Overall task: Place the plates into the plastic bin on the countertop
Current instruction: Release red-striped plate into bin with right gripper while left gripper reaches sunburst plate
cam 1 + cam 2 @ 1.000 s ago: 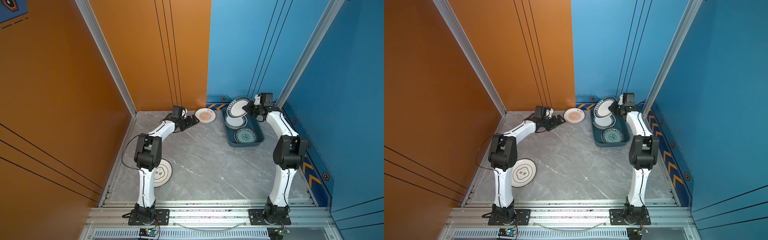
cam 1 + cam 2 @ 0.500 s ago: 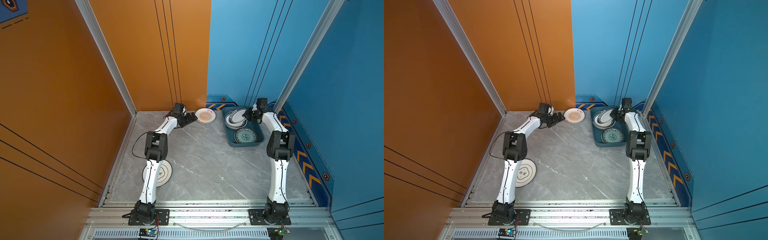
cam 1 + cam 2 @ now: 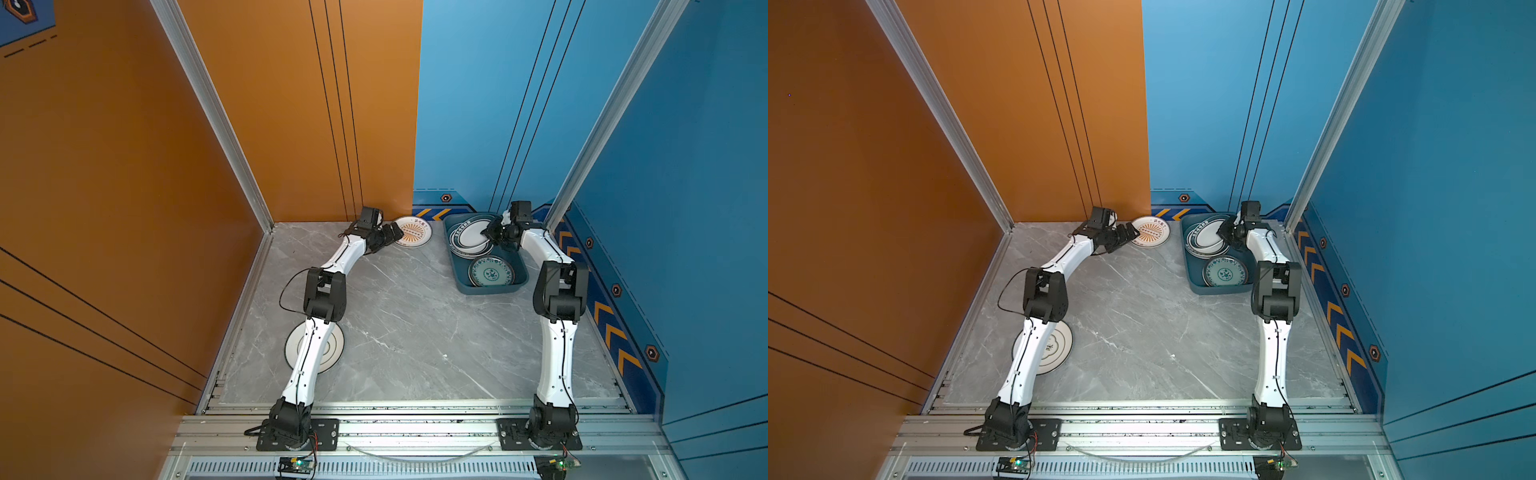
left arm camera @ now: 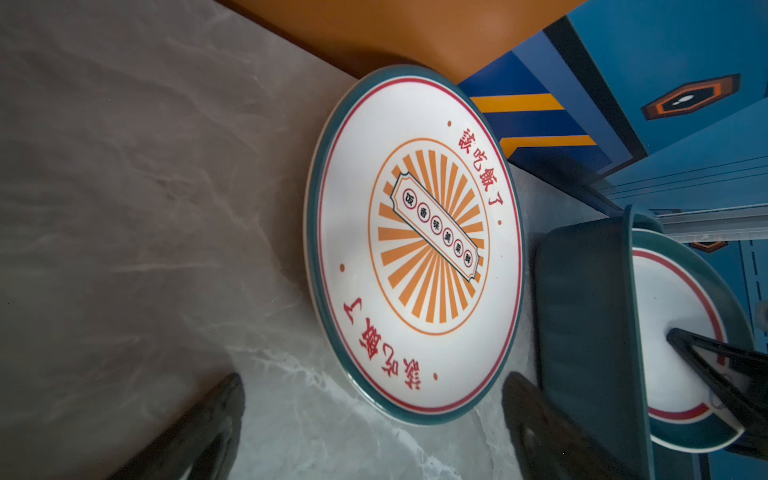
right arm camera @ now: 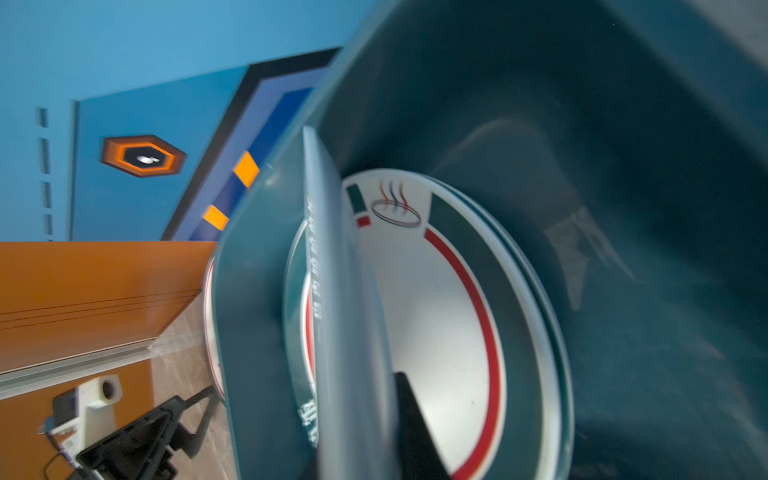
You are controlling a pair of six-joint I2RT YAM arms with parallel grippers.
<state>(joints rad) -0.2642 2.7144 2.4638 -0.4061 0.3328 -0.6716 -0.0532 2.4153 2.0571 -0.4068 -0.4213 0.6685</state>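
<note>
A white plate with an orange sunburst (image 3: 414, 232) (image 3: 1152, 233) (image 4: 415, 249) lies flat on the countertop (image 3: 415, 332) at the back. My left gripper (image 3: 392, 236) (image 4: 374, 380) is open, and the plate's near rim sits between its fingertips without touching them. The plastic bin (image 3: 490, 289) (image 3: 1221, 289) holds a teal patterned plate (image 3: 491, 272) in its near half and green-rimmed plates (image 3: 467, 240) (image 5: 436, 311) in its far half. My right gripper (image 3: 488, 235) (image 3: 1223, 232) is at the top plate's edge (image 5: 332, 291). One finger (image 5: 415, 428) lies against it and the other is hidden.
Partly covered by my left arm, another white plate (image 3: 334, 345) (image 3: 1061, 345) lies at the front left. The bin stands against the blue back wall, by the right rail. An orange wall closes the left side.
My right gripper has brought the green-rimmed plate down from a raised tilt onto the stack in the bin. My left gripper has moved down to the sunburst plate.
</note>
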